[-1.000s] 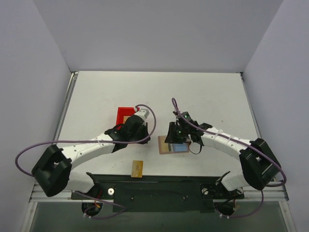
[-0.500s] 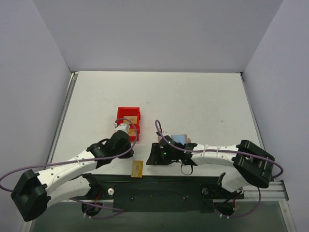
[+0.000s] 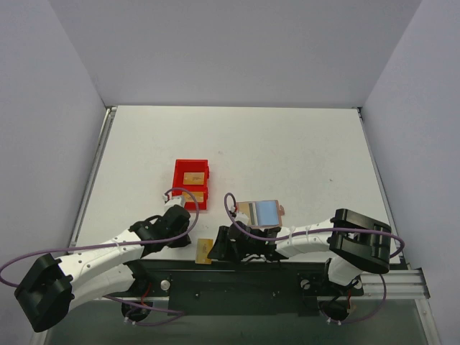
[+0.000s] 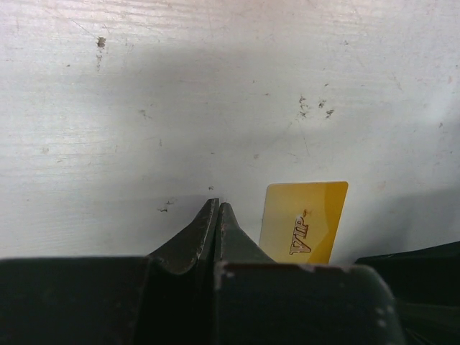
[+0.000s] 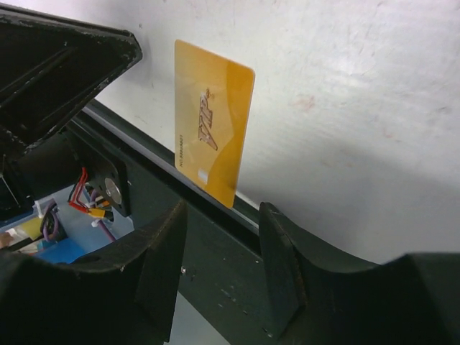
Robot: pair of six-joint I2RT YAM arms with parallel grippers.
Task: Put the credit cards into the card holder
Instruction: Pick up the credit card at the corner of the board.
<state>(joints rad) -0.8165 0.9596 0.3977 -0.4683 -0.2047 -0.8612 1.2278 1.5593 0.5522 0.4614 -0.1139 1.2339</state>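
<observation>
Right hand [image 5: 221, 215] is standing partly open with nothing between the fingers, hovering low at the counter's [image 3: 287, 151] near edge and pointing at a lone credit card [image 5: 212, 140].

That card is lying flat, gold face up with "VIP" lettering showing, in the lower middle of the top view [image 3: 205, 251]. Its near short end is sitting at or just over the black base rail [image 3: 237, 277].

Left hand [image 4: 215, 205] is pressing its fingers together, holding nothing. Its tips are resting just left of the same card [image 4: 305, 223], apart from it. In the top view this hand [image 3: 176, 215] is sitting up and left of the card, crowding that side.

A black housing is filling the upper left of the right wrist view, close beside the card.

Card holder [image 3: 260, 213] is lying open, tan and light blue inside, right of the card and above the right arm.

Red bin [image 3: 192, 163] is standing at centre left, holding more gold cards [image 3: 191, 177].
</observation>
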